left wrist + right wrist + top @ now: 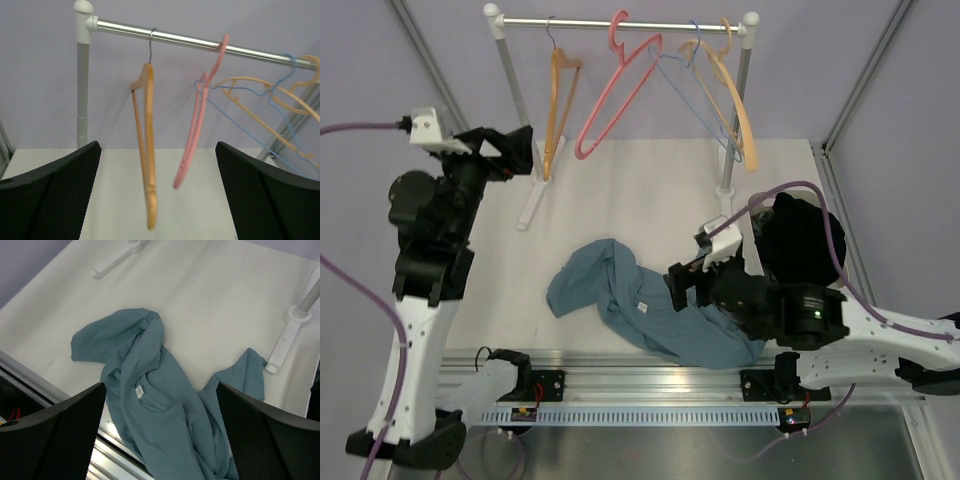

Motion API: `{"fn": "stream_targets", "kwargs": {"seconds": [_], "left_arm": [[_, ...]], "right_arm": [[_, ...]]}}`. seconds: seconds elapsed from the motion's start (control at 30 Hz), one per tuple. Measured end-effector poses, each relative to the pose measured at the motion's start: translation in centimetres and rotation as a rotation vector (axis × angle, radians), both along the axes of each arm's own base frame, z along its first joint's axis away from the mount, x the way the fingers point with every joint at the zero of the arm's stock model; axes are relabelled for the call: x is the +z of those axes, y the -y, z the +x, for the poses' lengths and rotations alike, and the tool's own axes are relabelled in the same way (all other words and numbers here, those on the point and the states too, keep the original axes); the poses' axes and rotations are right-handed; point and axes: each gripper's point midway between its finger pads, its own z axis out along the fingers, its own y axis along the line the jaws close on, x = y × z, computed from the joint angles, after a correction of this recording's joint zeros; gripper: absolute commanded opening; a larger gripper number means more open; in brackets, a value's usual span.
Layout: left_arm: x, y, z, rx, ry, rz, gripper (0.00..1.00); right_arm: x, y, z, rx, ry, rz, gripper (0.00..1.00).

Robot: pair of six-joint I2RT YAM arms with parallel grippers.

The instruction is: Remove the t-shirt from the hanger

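The t-shirt (640, 305) lies free of its hanger, slumped in a crumpled heap at the near edge of the table (650, 190), since nothing props it up. It is dusty teal, with the collar and white neck label upward and one sleeve flung toward 10 o'clock. The right gripper (682, 285) hovers at its 3 o'clock side, jaws apart and empty. The hanger (560, 110) hangs bare on the rail (620, 20) at the shirt's 11 o'clock. The left gripper (525, 150) faces it, jaws wide and clear of it. The removal looks done.

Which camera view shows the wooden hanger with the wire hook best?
The left wrist view: the hanger hangs close and bare on the rail. The top external view shows it small; the right wrist view does not show it.
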Motion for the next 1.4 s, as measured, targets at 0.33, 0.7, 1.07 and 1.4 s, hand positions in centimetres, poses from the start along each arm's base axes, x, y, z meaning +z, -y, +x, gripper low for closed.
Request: {"fn": "stream_targets", "kwargs": {"seconds": [0.33, 0.7, 1.07, 1.4], "left_arm": [[-11.8, 2.6, -8.2, -0.218, -0.194, -0.085, 0.99], [-24.6, 6.3, -11.1, -0.455, -0.476, -0.084, 0.98], [-25.0, 7.5, -12.1, -0.545, -0.501, -0.104, 0.99], [-23.6, 8.5, -11.9, -0.585, -0.494, -0.189, 0.98]], "right_arm": [[-14.2, -6.5, 2.3, 0.013, -0.325, -0.241, 1.0], [-29.1, -6.7, -1.3, 0.067, -0.611, -0.477, 1.0], [-30.6, -7.1, 2.7, -0.034, -0.648, -0.407, 0.0], [-14.3, -2.6, 9.0, -0.232, -0.416, -0.146, 0.0]]}}
